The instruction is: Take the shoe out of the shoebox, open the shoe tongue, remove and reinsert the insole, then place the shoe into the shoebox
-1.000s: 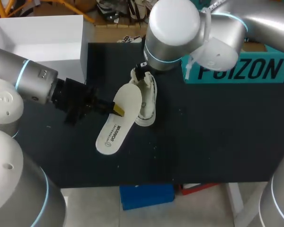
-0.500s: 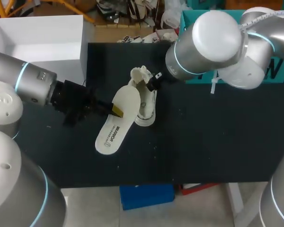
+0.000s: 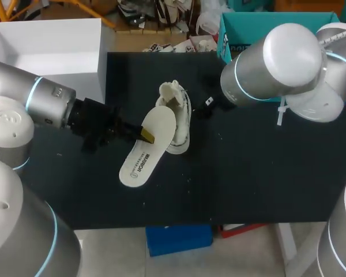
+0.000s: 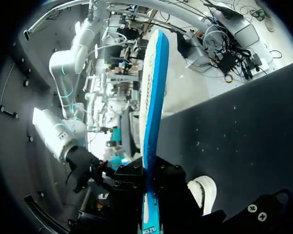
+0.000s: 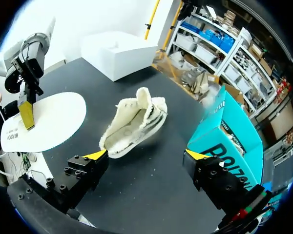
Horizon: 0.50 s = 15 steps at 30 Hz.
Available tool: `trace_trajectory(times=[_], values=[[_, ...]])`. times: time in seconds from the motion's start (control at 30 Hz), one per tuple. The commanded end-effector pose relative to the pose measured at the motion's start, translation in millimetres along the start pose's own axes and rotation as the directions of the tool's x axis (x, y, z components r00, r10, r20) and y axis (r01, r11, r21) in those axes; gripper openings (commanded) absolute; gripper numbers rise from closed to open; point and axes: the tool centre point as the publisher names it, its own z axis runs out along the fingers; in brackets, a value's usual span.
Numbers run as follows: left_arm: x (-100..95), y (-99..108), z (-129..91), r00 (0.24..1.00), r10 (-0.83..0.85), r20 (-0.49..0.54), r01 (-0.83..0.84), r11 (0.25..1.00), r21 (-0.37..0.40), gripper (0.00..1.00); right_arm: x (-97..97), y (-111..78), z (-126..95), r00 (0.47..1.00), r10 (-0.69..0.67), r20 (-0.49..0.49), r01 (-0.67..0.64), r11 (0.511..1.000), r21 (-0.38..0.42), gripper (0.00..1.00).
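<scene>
Right hand (image 5: 147, 155) backs off the sneaker (image 3: 183, 122), spread, empty | left hand (image 3: 145, 135) pinches insole (image 3: 141, 156) edge | insole probably light, floppy: grip mid-edge.

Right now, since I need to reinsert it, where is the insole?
Head view, left of centre: the insole is held in the left end effector, just left of the shoe.

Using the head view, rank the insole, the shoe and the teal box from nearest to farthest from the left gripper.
1. Insole: clamped in the left gripper itself.
2. Shoe: right beside the insole, toward the table's middle.
3. Teal box: at the table's far right edge, well past the shoe.
</scene>
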Motion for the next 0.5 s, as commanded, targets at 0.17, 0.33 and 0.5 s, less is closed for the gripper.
trace_trajectory(times=[0.17, 0.33, 0.5], values=[[7.4, 10, 11, 0.999, -0.041, -0.033, 0.041, 0.999, 0.001, 0.0, -1.6, -25.7, -31, 0.998, -0.056, 0.007, 0.056, 0.998, -0.011, 1.0], [15.8, 17, 15, 0.991, -0.096, -0.097, 0.094, 0.995, -0.029, 0.0, -1.6, -25.7, -31, 0.998, -0.056, 0.007, 0.056, 0.998, -0.011, 1.0], [26.3, 27, 17, 0.973, -0.173, -0.154, 0.17, 0.985, -0.037, 0.0, -1.6, -25.7, -31, 0.998, -0.056, 0.007, 0.056, 0.998, -0.011, 1.0]])
